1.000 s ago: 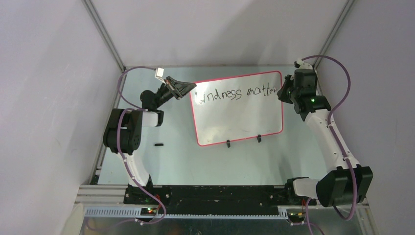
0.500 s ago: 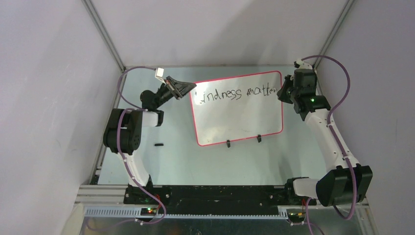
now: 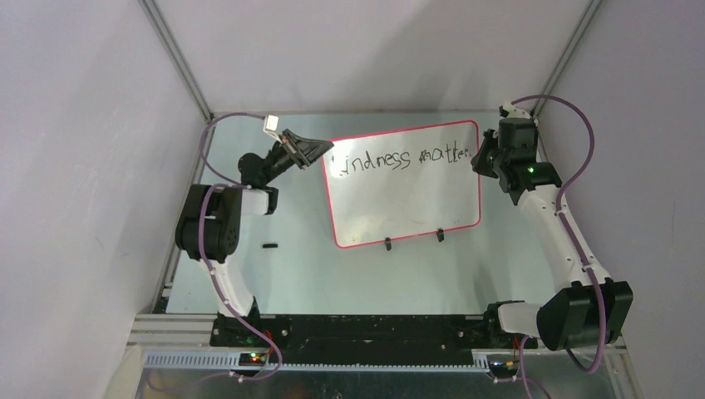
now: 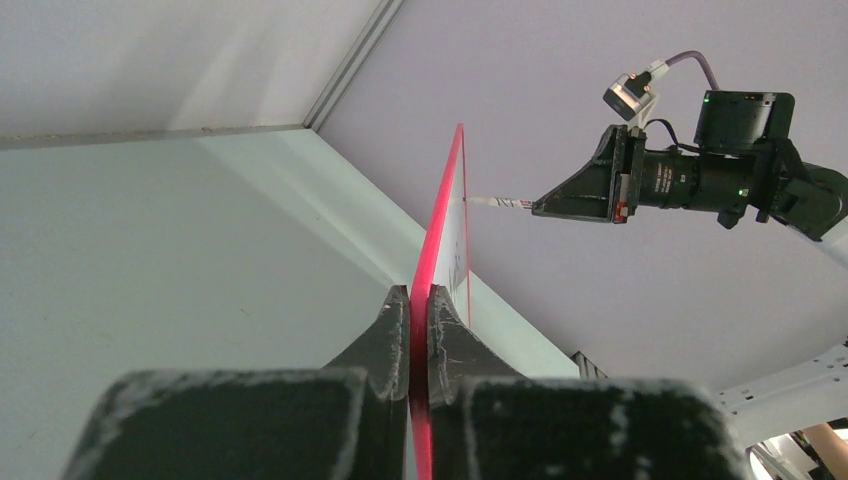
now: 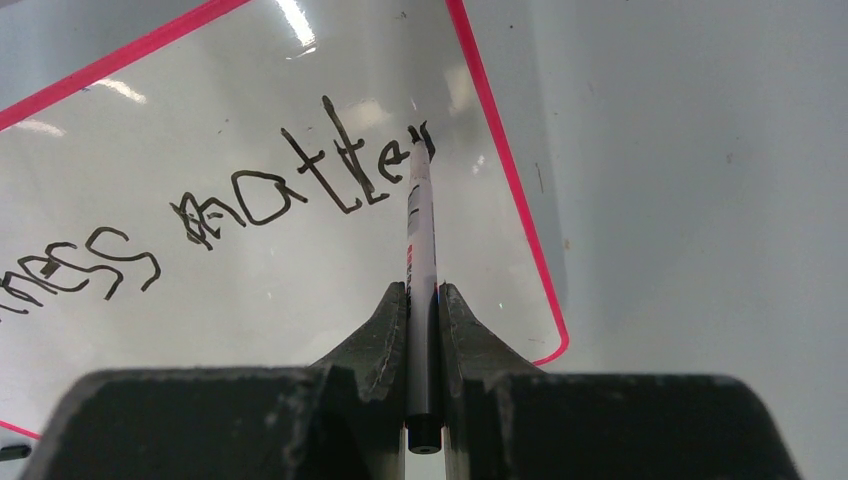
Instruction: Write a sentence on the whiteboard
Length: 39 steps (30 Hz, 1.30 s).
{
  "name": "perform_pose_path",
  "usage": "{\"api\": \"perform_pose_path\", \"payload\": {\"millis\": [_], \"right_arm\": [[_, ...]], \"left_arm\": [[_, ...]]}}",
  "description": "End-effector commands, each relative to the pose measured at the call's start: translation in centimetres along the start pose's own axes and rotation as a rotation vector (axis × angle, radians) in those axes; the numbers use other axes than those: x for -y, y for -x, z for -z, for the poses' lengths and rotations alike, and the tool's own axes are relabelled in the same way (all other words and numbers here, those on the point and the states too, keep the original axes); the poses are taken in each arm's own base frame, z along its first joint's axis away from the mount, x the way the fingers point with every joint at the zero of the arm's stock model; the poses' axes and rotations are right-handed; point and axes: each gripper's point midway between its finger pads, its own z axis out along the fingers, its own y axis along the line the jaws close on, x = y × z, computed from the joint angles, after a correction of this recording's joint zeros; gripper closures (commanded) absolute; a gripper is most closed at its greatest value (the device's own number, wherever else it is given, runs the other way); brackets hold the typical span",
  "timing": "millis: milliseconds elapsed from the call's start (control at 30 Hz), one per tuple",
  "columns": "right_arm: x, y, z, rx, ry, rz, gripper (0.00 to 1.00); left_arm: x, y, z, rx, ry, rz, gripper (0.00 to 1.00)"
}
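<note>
Pale grey walls close round a light green bench [image 3: 291, 274], where the whiteboard [image 3: 403, 195] stands on its two black clip feet in the upper middle of the top view. Its long axis runs left to right across the frame, rising slightly toward the right, and its written face is turned toward the arm bases. From the left wrist it shows edge-on, the pink rim climbing straight up the frame.

The left tool [image 4: 418, 300] is clamped on that rim at the board's left edge and braces it. The right tool [image 5: 423, 295] is closed on a white marker [image 5: 420, 230]. The marker's long axis runs up the right wrist frame from the jaws, and its black tip touches the board close to the right rim.

The sentence [image 3: 403, 158] sits in one line along the top of the board. It reads "indness matter", with its first letter too faint to make out. The tip rests on the final "r", so the step in hand looks like finishing the word "matters".

Little white remains between that letter and the rim. The next move probably calls for a small, tight stroke there. After that the marker would lift off the board, with the left clamp holding the board firm.
</note>
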Motion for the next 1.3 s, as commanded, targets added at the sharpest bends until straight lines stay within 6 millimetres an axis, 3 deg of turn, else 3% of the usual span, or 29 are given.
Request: {"api": "perform_pose_path", "payload": {"millis": [0,367,1267], "right_arm": [[0.2,0.8,0.6,0.026,-0.010,0.005,1.00],[0.3,-0.2,0.7,0.017,-0.012,0.014,1.00],[-0.6,2.9,0.2,0.076,0.018,-0.008,1.00]], "left_arm": [[1.0,1.8,0.2,0.029,-0.038,-0.112,1.00],[1.0,1.8,0.2,0.029,-0.039,-0.112,1.00],[1.0,1.7,0.2,0.028,-0.038,-0.112,1.00]]}}
